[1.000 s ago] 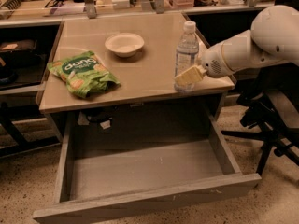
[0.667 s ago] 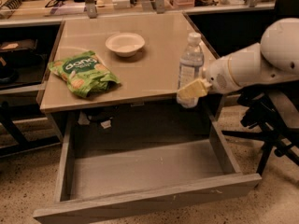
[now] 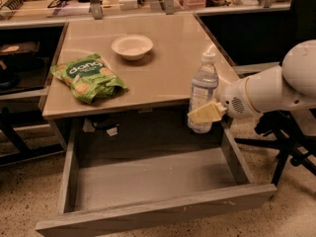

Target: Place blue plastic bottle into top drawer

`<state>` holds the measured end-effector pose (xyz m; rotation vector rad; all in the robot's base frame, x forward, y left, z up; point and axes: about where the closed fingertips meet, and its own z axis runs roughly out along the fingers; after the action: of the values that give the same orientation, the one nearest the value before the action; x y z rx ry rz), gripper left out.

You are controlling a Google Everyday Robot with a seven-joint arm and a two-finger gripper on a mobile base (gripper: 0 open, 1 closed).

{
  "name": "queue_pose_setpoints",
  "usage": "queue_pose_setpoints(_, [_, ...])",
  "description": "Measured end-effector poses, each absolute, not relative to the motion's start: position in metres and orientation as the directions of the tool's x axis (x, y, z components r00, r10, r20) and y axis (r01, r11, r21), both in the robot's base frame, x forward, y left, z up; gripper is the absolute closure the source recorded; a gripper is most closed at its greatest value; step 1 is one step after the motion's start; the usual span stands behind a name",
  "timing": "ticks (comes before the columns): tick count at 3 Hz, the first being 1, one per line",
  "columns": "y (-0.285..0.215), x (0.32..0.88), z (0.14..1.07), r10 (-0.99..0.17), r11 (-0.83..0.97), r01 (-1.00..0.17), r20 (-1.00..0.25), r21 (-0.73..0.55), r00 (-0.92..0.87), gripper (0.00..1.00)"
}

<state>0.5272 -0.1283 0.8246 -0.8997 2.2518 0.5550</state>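
The blue plastic bottle (image 3: 203,90), clear with a white cap and pale label, is held upright by my gripper (image 3: 203,114), which is shut on its lower half. The bottle hangs past the table's front edge, above the back right part of the open top drawer (image 3: 148,179). The drawer is pulled out wide, with a plain grey inside and nothing in it. My white arm (image 3: 269,90) reaches in from the right.
On the tan tabletop (image 3: 168,58) lie a green snack bag (image 3: 88,76) at the front left and a white bowl (image 3: 132,46) at the back middle. A black chair base (image 3: 286,142) stands to the right of the drawer. Shelves with clutter run along the back.
My gripper has carried the bottle forward and down, from standing on the table's right front corner to hanging off the edge over the open drawer.
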Motion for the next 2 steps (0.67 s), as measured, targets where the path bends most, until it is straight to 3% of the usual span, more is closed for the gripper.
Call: queue_pose_setpoints(2, [-0.123, 0.501, 0.806, -0.398, 0.701, -0.684, -0.686, 0.201, -0.609, 1.00])
